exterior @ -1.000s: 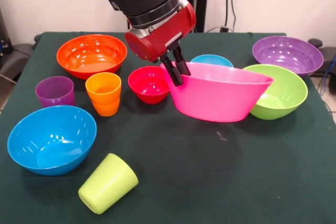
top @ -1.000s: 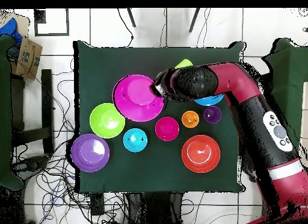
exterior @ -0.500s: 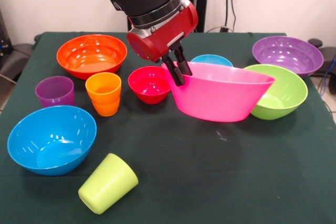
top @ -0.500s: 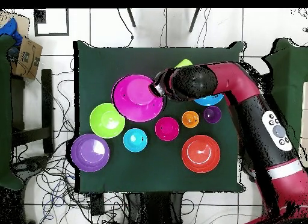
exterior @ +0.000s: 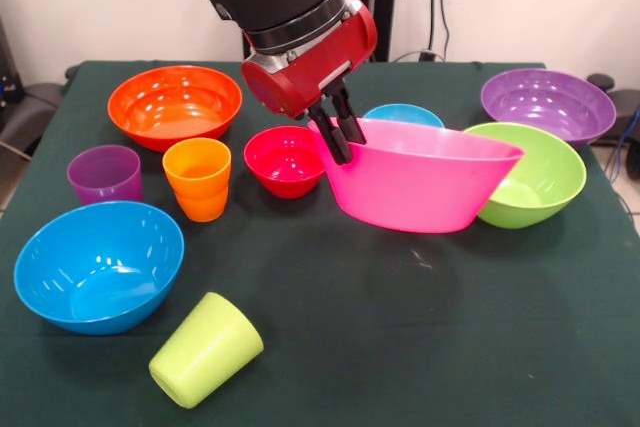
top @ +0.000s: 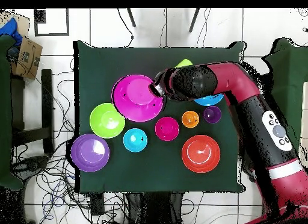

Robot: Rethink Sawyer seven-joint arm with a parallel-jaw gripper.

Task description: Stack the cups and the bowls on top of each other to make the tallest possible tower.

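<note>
Front view, seven bowls (exterior: pixel 420 187), three cups (exterior: pixel 198 179)

Big pink plastic bowl (exterior: pixel 425 182): glossy, smooth. Ridged orange plastic cup (exterior: pixel 198 179): shiny. Translucent purple plastic cup (exterior: pixel 104 174): glossy. Dark green cloth table cover (exterior: pixel 400 337): matt, slightly wrinkled. Red arm shell (exterior: pixel 305 67): glossy, hard.

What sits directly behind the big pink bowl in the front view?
Behind the pink bowl, only the rim of the small light blue bowl shows; its body is hidden. The tool grips the pink rim.
</note>
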